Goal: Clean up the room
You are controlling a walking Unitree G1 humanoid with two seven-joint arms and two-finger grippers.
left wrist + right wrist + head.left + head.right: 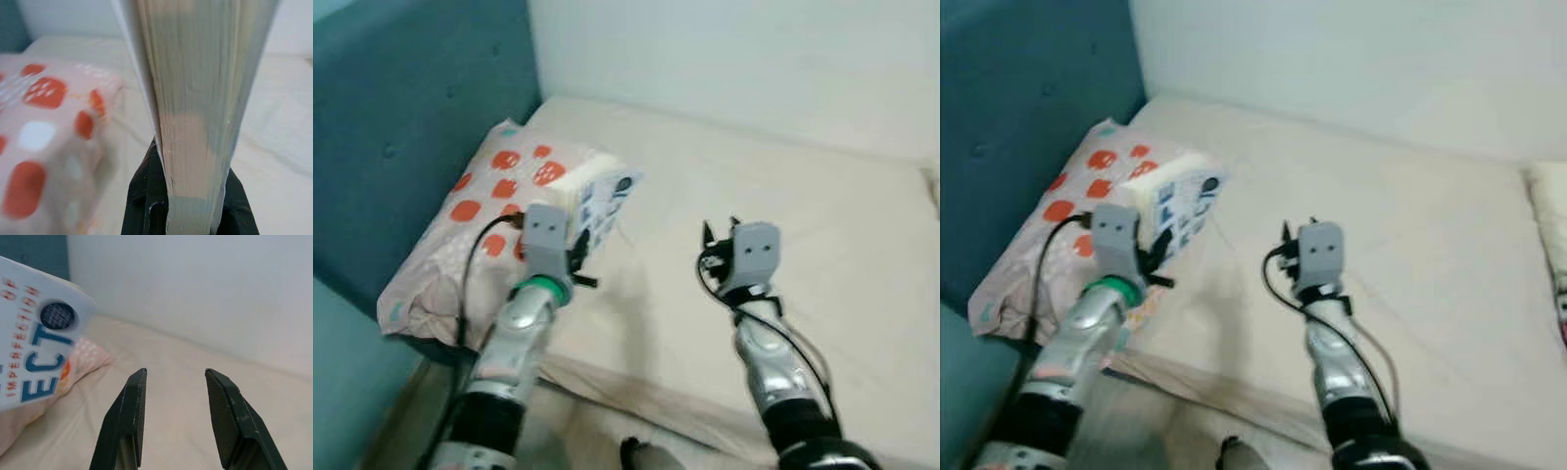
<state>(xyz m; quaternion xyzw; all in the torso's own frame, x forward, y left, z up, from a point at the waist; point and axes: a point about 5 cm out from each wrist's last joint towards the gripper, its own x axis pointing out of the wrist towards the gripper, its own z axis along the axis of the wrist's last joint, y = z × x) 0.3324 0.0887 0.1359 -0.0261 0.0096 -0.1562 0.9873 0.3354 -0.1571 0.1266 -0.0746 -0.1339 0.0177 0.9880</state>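
- The left gripper (188,205) has its 2 black fingers (142,205) clamped on the lower edge of a thick book (597,201), page block between them.
- The book is off the bed, tilted, its white cover with blue print facing the robot's right; it hangs at the inner edge of the pillow (470,225).
- The right gripper (176,416) holds nothing: its 2 fingers stand apart with bare sheet between them. It hovers over the middle of the bed (783,176), well apart from the book.
- The pillow, pale with red-orange spots, lies at the bed's head corner against the teal headboard (401,108) and looks in place.
- The sheet looks mostly smooth; a second pillow edge (1552,225) shows at the far right side.
- Judgement: the tidying is mid-way for this 1 item. The book is picked up but not yet put anywhere.
- Left to do, as far as can be judged: carry the book to a proper spot, which cannot be seen here, and release it.
- Whether other clutter remains in the room cannot be told.
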